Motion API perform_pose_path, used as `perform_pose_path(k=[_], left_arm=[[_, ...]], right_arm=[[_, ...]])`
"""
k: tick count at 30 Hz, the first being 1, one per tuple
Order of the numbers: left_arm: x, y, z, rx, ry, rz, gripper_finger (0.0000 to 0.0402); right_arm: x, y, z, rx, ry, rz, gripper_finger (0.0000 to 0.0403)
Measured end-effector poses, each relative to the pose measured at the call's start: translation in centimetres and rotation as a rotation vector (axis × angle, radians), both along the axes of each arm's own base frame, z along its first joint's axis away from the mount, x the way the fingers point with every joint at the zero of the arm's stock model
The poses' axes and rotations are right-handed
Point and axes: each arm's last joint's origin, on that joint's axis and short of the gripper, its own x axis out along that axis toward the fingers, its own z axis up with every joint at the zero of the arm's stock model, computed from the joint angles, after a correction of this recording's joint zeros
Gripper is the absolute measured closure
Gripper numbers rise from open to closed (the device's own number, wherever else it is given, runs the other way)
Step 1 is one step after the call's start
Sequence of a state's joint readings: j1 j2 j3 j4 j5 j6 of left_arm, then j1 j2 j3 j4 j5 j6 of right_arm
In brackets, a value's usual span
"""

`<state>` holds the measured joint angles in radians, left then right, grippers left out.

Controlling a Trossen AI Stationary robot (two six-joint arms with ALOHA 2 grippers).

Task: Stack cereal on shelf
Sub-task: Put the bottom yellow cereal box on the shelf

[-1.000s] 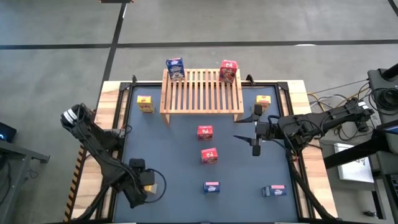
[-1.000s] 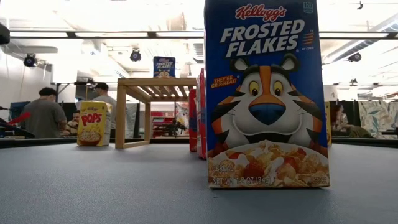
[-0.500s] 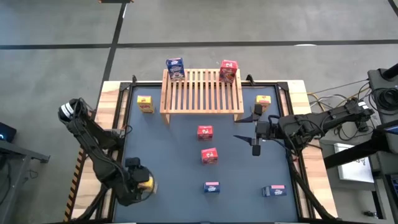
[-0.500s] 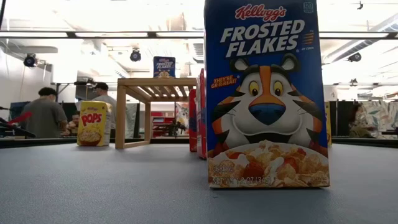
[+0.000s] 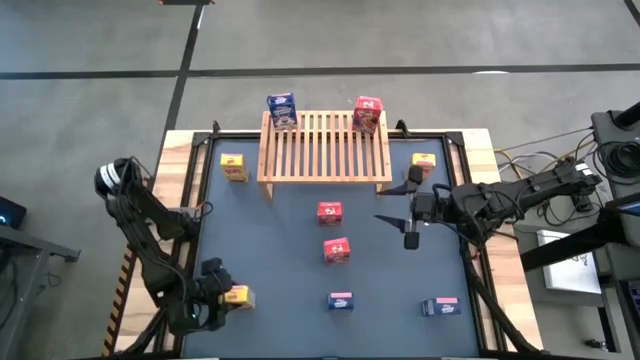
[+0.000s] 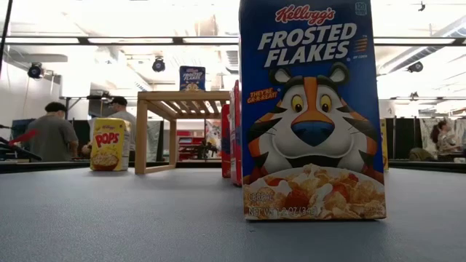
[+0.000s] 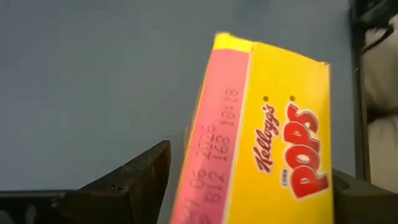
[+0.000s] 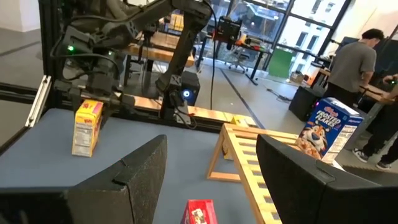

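At counter's near-left corner: yellow box [image 7: 261, 130] is between left fingers [image 5: 222, 297] for lifting to shelf [image 5: 325, 147]
Right fingers [image 5: 398, 215]: parted, nothing held

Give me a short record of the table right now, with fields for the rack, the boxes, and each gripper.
rack: light wooden slatted shelf at the table's far side
on rack: one blue cereal box, one red cereal box, at the back corners
left gripper: near-left table corner, fingers either side of a yellow Pops cereal box
right gripper: open, empty, right of the rack
loose on table: two yellow, two red, two blue boxes
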<state>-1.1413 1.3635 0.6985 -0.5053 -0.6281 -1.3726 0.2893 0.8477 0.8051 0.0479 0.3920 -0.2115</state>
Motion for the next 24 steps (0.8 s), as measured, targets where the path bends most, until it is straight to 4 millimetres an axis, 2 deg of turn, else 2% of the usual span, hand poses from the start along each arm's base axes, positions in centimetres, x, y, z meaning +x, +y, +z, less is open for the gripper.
perform_pose_path(k=[9, 20, 24], left_arm=[[-0.8, -0.1, -2.5, 0.003, -0.115, 0.027, 0.0169], [-1.0, -1.4, -2.9, 0.022, -0.184, 0.035, 0.0173], [-0.8, -1.8, -2.6, 0.014, -0.193, 0.040, 0.0200]], right_arm=[[1.1, 0.3, -0.3, -0.018, 0.018, -0.001, 0.0165], [2.8, 0.8, -0.4, -0.070, 0.057, 0.003, 0.0165], [3.3, 0.9, -0.3, -0.088, 0.065, 0.005, 0.0165]])
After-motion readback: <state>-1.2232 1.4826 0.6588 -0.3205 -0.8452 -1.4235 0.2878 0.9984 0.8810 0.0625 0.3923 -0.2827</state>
